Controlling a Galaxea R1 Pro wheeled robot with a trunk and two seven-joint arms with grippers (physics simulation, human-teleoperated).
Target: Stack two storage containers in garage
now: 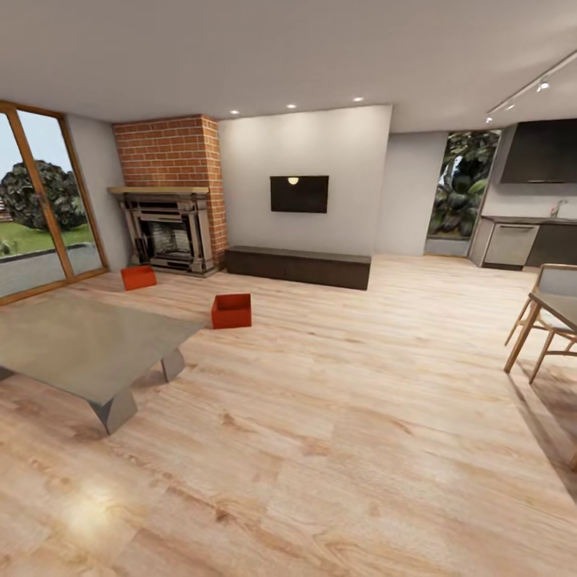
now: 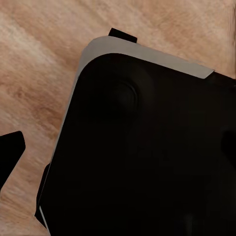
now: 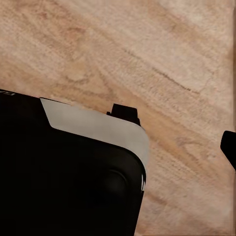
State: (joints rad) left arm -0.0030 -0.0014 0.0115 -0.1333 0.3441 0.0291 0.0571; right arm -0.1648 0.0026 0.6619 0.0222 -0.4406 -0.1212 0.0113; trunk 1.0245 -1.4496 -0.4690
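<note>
Two orange-red open-top storage containers stand on the light wood plank floor of the living room in the head view. One container sits just in front of the dark fireplace. The other container sits nearer me, off the far corner of the grey low table. Both are several steps away from me. In the left wrist view a dark fingertip pokes in at the edge, over planks and beside my black base. The right wrist view has a dark fingertip at its edge too, near the base.
A long low dark bench runs along the far wall under the black TV. Glass doors are on the left. A wooden chair and table stand at the right, with kitchen cabinets behind. Wide plank floor lies ahead.
</note>
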